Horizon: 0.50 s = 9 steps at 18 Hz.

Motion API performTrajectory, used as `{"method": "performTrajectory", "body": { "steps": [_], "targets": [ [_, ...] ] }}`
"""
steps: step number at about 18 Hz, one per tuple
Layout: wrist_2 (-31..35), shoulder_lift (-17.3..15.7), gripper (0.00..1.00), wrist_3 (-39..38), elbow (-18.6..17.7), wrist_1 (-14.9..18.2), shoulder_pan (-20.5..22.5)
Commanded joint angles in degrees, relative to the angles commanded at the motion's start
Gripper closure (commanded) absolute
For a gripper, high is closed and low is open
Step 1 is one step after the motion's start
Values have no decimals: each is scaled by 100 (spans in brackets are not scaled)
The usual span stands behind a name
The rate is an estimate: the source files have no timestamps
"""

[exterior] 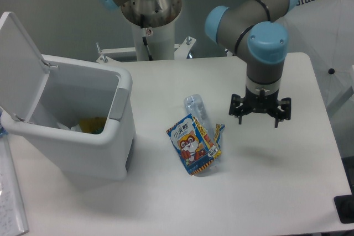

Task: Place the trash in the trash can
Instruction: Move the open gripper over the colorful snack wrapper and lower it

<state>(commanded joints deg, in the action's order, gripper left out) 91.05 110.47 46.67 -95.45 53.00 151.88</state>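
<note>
At the left edge of the desk (166,81) the trash can (83,136) is standing with its flip lid (19,64) swung up and back, so its mouth is lying open toward the ceiling; some scraps are showing inside. Near the middle of the desk the snack bag (192,145) is lying flat, printed face up, and the clear bottle (196,109) is lying partly under the bag's upper right part, poking out toward the far edge — its long axis is running roughly from near edge to far edge, tilted a little. Just to the right of both, the gripper (259,115) is hanging above the desk, pointing straight down, fingers spread wide and holding nothing. So the trash is sitting to the gripper's left and lower — a short sideways shift and a descent would probably be needed to reach it.
</note>
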Motion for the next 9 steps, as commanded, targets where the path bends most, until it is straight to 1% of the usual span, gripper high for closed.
{"method": "performTrajectory", "body": {
  "steps": [2, 5, 9],
  "targets": [
    [-9, 88, 0, -157, 17, -18, -140],
    [-9, 325, 0, -492, 88, -18, -334],
    [-18, 536, 0, -554, 184, -9, -571]
  ]
}}
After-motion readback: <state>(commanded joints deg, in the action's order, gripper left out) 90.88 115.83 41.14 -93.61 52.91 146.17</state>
